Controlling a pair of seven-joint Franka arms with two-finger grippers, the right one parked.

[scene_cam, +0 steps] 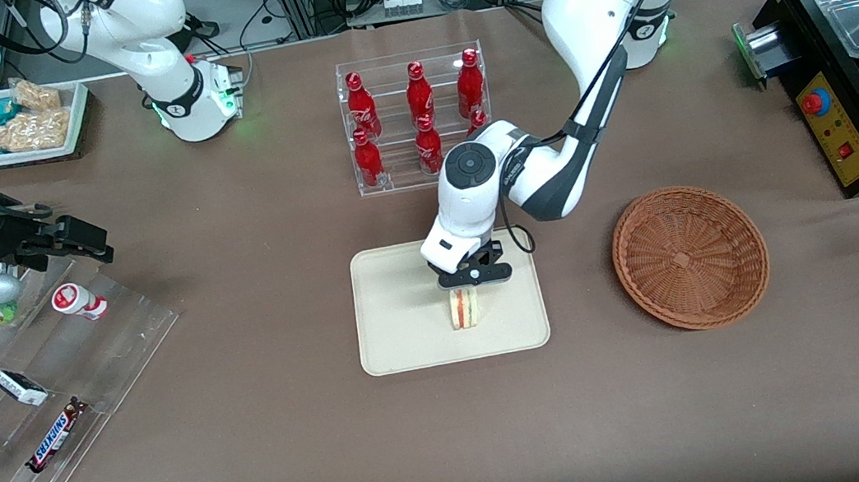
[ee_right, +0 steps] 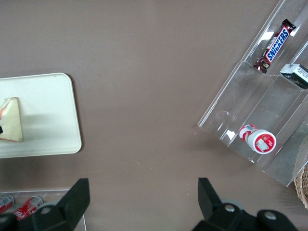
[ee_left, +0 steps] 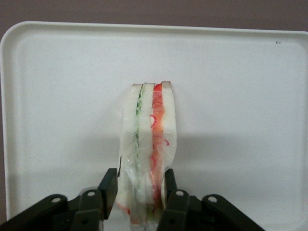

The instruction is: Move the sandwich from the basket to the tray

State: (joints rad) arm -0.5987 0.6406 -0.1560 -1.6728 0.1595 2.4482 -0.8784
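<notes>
Sandwich stands on edge over the middle of the tray, pinched across its bread faces by the gripper so it stays upright for release, with the basket sitting empty nearby

"SNICKERS" reading in white letters on the brown candy bar lying in the clear stepped display stand toward the parked arm's end of the bench, white script showing on the red bottles too small to read, claw bearing no readable marking
</notes>
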